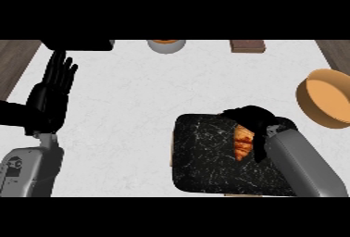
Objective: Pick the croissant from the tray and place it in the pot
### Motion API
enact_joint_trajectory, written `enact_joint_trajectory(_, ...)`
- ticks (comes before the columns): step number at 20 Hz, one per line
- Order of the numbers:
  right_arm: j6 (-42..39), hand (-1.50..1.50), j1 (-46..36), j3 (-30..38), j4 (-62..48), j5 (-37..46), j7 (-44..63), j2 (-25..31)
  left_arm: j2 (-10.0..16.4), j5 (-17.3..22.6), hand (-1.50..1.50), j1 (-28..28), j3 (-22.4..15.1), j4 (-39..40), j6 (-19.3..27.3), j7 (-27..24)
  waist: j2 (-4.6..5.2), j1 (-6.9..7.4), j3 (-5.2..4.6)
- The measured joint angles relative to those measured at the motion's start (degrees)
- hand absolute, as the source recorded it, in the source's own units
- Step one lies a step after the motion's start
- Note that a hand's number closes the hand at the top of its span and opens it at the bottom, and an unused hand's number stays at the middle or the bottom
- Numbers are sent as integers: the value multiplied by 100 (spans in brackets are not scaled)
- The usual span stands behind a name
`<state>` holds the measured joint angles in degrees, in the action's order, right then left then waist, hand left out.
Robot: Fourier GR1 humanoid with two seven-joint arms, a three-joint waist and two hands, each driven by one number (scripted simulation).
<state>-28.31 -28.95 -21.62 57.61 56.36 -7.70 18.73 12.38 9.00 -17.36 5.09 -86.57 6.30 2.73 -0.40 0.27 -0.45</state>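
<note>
A golden-brown croissant [242,143] lies on the black marbled tray [205,157] at the lower right of the counter. My right hand [256,119] is over the tray's right part, its fingers curled round the croissant's top and right side, hiding part of it. The tan pot [328,98] stands at the right edge of the counter, beyond the tray. My left hand [53,90] rests open at the far left, fingers pointing up.
At the back edge sit a grey bowl with an orange inside [167,45], a brown block [247,46] and a black object [78,44] at the back left. White countertop [137,92] lies between the tray and the left hand.
</note>
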Motion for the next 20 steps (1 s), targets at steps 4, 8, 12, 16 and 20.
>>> enact_joint_trajectory(4, 347, 150, -12, -103, -60, 217, -241, -102, -10, -19, 0, 117, 1, -91, -15, 6, -38, -3, -40)
enact_joint_trajectory(8, 532, 150, -13, -124, -99, 349, -521, -114, -18, -66, 0, 102, -3, -129, -1, 51, -45, 1, -40)
enact_joint_trajectory(12, 692, 150, 56, -138, 50, 565, -397, -240, -93, -119, 0, 89, -30, -141, 38, 40, -47, -14, -44)
enact_joint_trajectory(16, 859, 150, 132, -86, 378, 779, -299, -229, -58, -126, 0, 107, 38, -182, 16, 80, -4, -28, 3)
enact_joint_trajectory(20, 659, 150, 403, 55, 1439, 705, 178, -353, -63, -135, 0, 155, 68, -236, 36, 128, -3, -87, 26)
